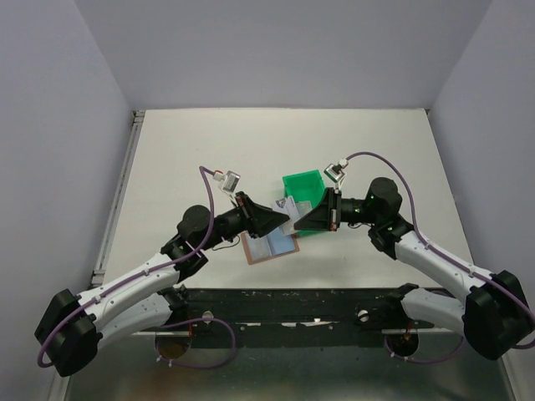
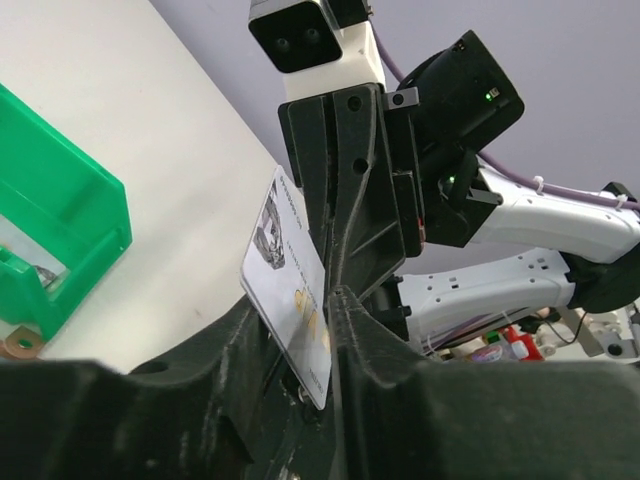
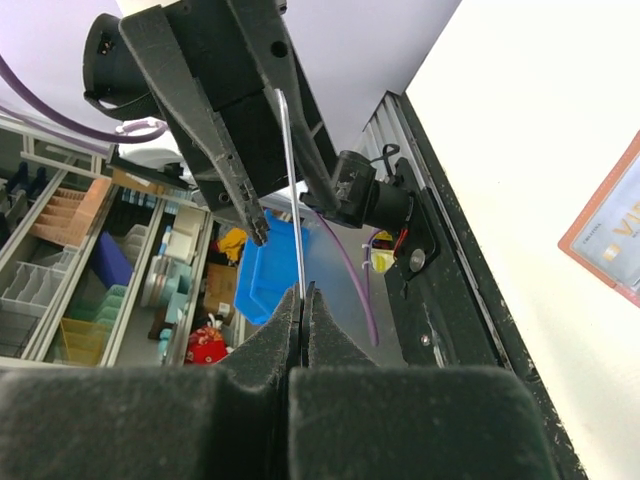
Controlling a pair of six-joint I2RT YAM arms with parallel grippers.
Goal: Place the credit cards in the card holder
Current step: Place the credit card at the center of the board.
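Open card holder (image 1: 252, 256) flat on counter (image 1: 209, 142), nearest the arm bases, pale card (image 1: 276, 244) lying in it. Just above: right fingers (image 3: 265, 350) pinched tight on a credit card (image 2: 292, 295); left fingers (image 2: 385, 345) spread, straddling it. Beyond them, green bin (image 1: 303, 185).

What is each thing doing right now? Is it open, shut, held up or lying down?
Left gripper: open, fingers on either side of the credit card.
Right gripper: shut on the credit card's edge.
Credit card: held up in the air between both grippers.
Card holder: lying open on the table, light blue cards on it.
Green bin: upright, open at the top.
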